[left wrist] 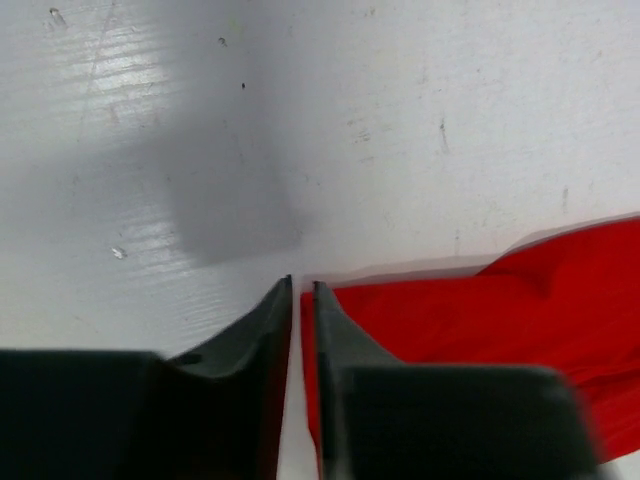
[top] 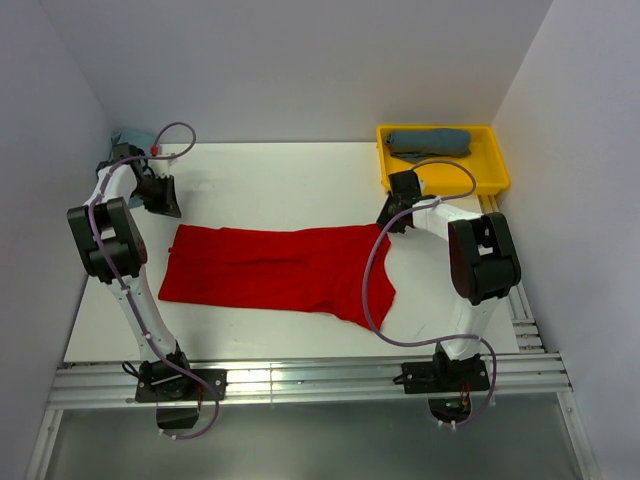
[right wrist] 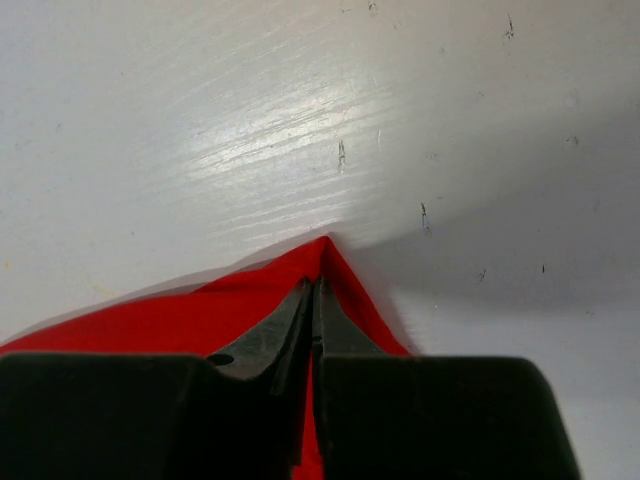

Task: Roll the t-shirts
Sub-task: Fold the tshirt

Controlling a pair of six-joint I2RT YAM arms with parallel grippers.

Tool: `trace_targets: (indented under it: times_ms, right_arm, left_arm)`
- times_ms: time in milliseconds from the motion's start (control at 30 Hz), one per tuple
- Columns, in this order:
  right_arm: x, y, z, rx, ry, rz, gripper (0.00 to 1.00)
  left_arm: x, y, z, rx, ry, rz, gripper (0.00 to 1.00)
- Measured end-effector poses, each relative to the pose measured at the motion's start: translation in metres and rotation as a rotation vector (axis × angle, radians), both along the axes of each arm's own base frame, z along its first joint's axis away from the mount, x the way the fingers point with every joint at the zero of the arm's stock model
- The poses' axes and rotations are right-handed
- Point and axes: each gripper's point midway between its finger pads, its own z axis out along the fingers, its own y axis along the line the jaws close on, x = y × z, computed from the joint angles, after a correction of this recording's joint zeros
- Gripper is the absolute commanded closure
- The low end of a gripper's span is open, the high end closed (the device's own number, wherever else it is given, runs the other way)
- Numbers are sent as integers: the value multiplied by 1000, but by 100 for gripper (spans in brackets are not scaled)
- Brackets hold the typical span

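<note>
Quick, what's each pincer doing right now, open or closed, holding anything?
Left pincer: nearly closed, holding nothing.
Right pincer: closed, pinching the red t-shirt's corner.

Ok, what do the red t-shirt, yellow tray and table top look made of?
The red t-shirt looks like soft matte knit, probably cotton: it creases and folds. The yellow tray seems moulded plastic: smooth, even colour. The table top is hard, white, painted or laminated: slightly glossy, scuffed.

Matt soft cloth, the red t-shirt point(top: 280, 268) — table point(top: 300, 180) scuffed, faintly glossy — yellow tray point(top: 497, 165) smooth plastic.
</note>
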Motion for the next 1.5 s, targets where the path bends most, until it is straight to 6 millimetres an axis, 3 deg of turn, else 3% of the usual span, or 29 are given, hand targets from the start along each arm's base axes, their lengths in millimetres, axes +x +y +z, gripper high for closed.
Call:
trace_targets:
  times_ms: [33, 133, 500, 767, 867, 900, 933, 1300, 1500]
  right_arm:
    - [0, 0, 0, 1, 0, 0, 94]
    - [0, 0, 0, 5, 1, 0, 94]
    - [0, 0, 0, 7, 1, 1, 94]
    - [0, 1, 0, 12, 2, 4, 94]
    - [0, 1, 0, 12, 3, 4, 94]
    - [0, 1, 0, 12, 3, 4, 94]
    - [0, 1, 0, 12, 4, 4, 95]
    - [0, -1, -1, 4, 4, -2, 95]
    - [1, -7, -1, 2, 4, -16, 95]
  left_arm:
    - [0, 0, 1, -2, 0, -3, 64]
    - [0, -2, 3, -12, 0, -7, 51]
    - [-19, -7, -3, -27, 68, -28, 50]
    - [-38, -13, -14, -47, 137, -38, 59]
    - [-38, -15, -14, -48, 138, -43, 83]
    - [-38, -16, -14, -47, 136, -47, 96]
    - [-38, -16, -14, -48, 136, -48, 100]
    - [-32, -15, -13, -35, 122, -31, 100]
    - [-18, -11, -2, -28, 79, -12, 100]
